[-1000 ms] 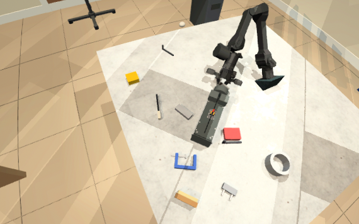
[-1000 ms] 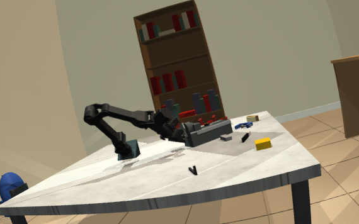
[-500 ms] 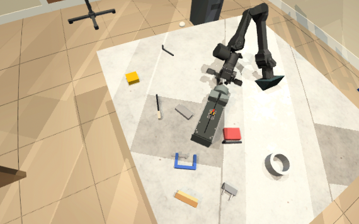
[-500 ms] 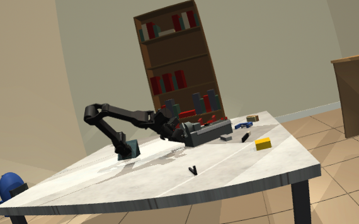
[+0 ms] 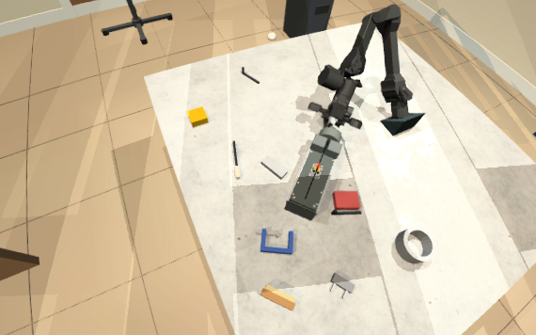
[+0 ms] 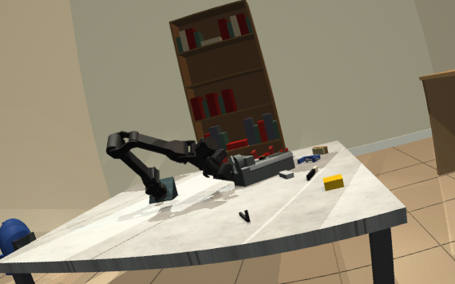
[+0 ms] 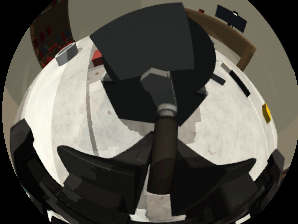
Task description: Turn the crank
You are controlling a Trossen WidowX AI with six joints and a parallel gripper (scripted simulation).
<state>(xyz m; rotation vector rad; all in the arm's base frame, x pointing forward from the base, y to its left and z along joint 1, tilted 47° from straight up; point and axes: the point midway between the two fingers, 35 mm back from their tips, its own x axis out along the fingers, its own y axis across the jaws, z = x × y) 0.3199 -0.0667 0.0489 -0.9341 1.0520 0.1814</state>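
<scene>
The machine is a long dark grey housing with a slotted top and a rounded end facing the arm. A small red pointer shows at the slot, close to yellowish marks; whether they are exactly level is too small to tell. In the wrist view, the crank arm ends in a brown cylindrical handle. My gripper is shut on this handle, with one finger on each side. In the exterior view the fingers are hard to make out against the machine's near end.
A red block lies right beside the machine, and a grey block left of it. Beyond its far end are a blue clamp, a grey ring and an orange block. A yellow block stands farther left.
</scene>
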